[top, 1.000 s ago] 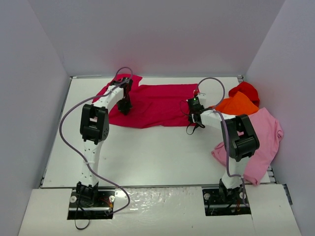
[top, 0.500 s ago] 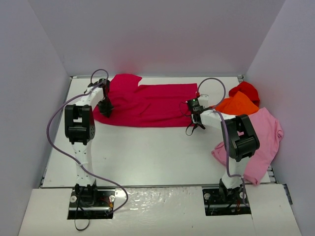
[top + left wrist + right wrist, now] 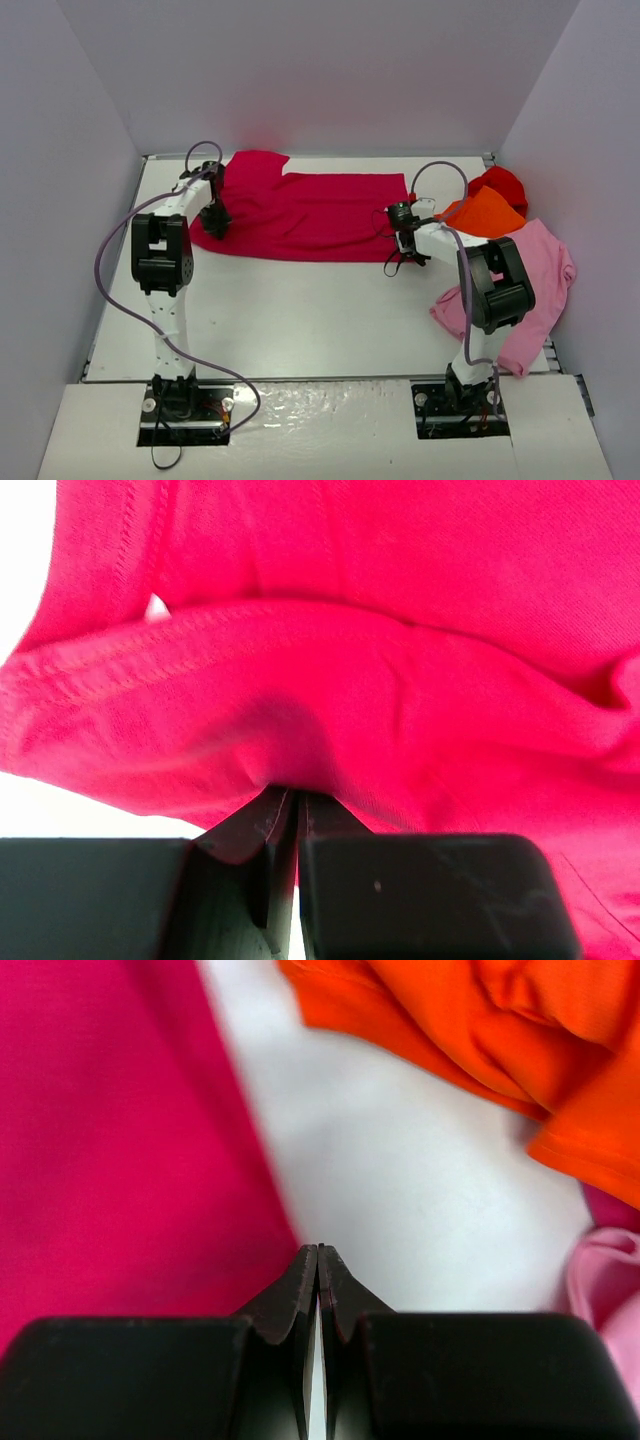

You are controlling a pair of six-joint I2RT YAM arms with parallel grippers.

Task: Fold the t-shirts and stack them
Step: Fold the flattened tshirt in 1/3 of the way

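Note:
The large crimson t-shirt [image 3: 310, 215] lies spread across the back of the table. My left gripper [image 3: 213, 224] is at its left edge; in the left wrist view the jaws [image 3: 290, 798] are shut, with a bunched fold of the crimson cloth [image 3: 400, 630] pinched at the tips. At the shirt's right edge sits my right gripper [image 3: 404, 240], shut, its tips [image 3: 318, 1250] meeting the crimson hem [image 3: 120, 1140]. On the right are the orange t-shirt [image 3: 485, 212], the red one [image 3: 500, 183] behind it, and the light pink one [image 3: 530, 280] draped over the table's edge.
White walls enclose the table on the left, back and right. Orange cloth [image 3: 480, 1020] and a bit of pink cloth [image 3: 605, 1280] lie just beyond the right gripper. Bare white table [image 3: 300, 310] stretches between the crimson shirt and the arm bases.
My left gripper has moved left, drawing out the crimson shirt's folded left side. My right gripper has shifted slightly right and the shirt's right edge has gone with it.

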